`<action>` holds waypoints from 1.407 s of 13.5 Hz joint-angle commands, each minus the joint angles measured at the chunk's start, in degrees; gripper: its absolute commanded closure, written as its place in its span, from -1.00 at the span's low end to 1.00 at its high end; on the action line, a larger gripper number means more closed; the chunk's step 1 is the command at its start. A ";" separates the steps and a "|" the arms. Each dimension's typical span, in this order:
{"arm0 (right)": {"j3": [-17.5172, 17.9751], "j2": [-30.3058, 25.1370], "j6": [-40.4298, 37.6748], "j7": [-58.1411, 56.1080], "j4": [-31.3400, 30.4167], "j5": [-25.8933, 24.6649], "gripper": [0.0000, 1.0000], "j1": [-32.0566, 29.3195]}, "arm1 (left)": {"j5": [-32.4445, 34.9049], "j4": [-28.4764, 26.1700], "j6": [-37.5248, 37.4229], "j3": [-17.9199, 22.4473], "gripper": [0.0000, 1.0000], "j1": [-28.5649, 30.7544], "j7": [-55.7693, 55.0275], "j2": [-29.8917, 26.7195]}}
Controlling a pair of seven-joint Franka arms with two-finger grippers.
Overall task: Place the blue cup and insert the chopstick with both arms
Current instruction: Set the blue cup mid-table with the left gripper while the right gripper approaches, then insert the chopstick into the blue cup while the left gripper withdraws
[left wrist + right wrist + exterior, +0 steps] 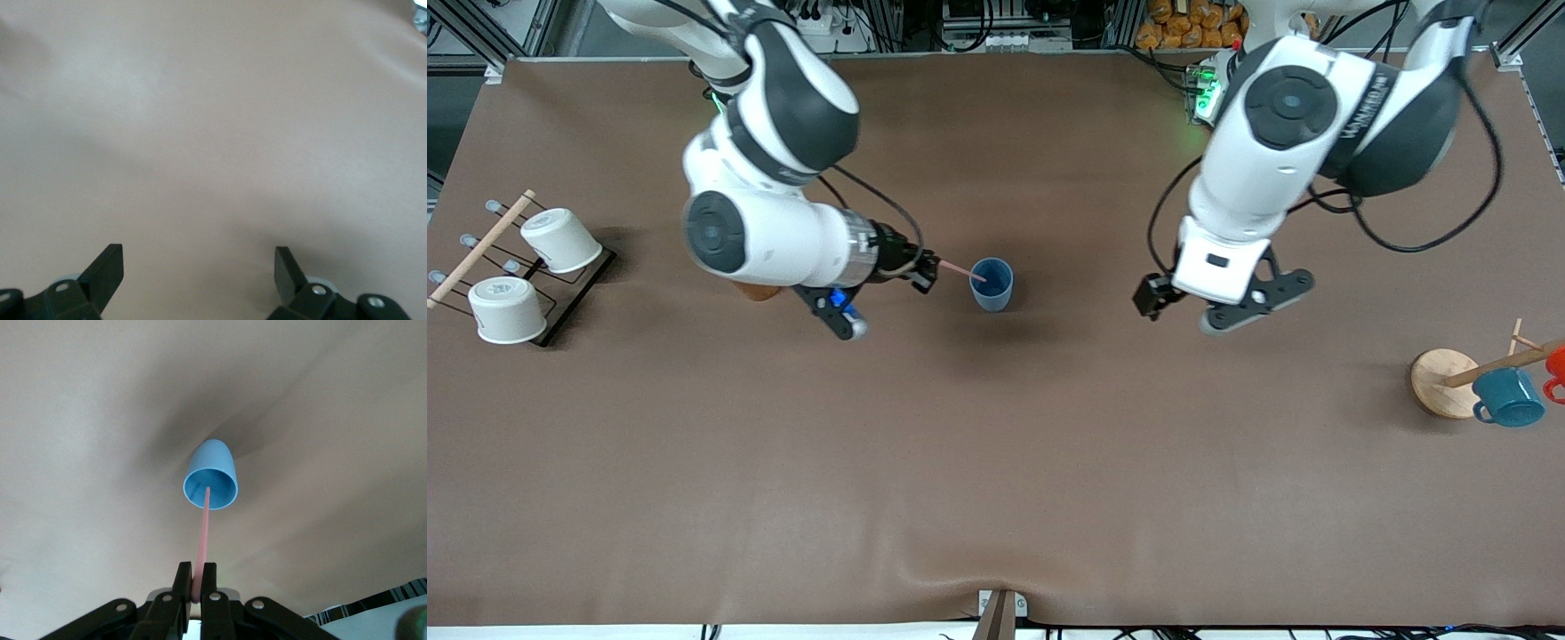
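— At mid-desk [996, 462], where is the blue cup [992, 284]?
— Upright there; the right pincer [197, 588] is clamped on the chopstick [202, 540], its tip inside the cup.
— And the left pincer [199, 273]?
— Fingers apart, over bare desk beside the cup.

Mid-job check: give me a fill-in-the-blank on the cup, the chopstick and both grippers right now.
1. The right gripper is shut on the ____.
2. The chopstick points its tip into the blue ____.
3. The cup stands ____ on the table.
4. The left gripper, over bare table, is ____.

Missing words: chopstick; cup; upright; open
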 commanded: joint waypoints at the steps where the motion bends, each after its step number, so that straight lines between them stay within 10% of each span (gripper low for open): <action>1: -0.53 0.33 1.84 1.22 -0.50 0.03 1.00 1.10 | 0.35 -0.24 -2.71 -0.56 -1.00 4.36 8.00 -2.46; 2: -0.53 0.68 2.02 1.22 -0.68 -0.06 0.95 1.36 | 0.35 -0.24 -3.24 -0.64 -1.00 6.03 10.20 -3.43; 4: -0.53 1.47 2.29 2.87 -1.47 -0.06 -0.99 2.07 | 0.35 -0.15 -4.21 -0.73 -1.00 8.85 14.51 -5.54; 10: -1.58 -1.42 -9.89 1.50 1.68 -0.32 -1.00 -6.25 | -3.25 3.53 -11.76 -0.03 -1.00 13.34 25.32 -8.89; 15: -1.76 -4.76 -20.64 -13.34 4.33 -12.95 -1.00 -15.77 | -4.91 2.93 -15.19 14.53 -1.00 5.28 41.76 -12.66; 19: -1.59 -5.73 -25.39 -35.03 4.50 -13.86 -1.00 -25.50 | -8.88 0.64 -15.55 18.52 -1.00 4.47 44.85 -14.78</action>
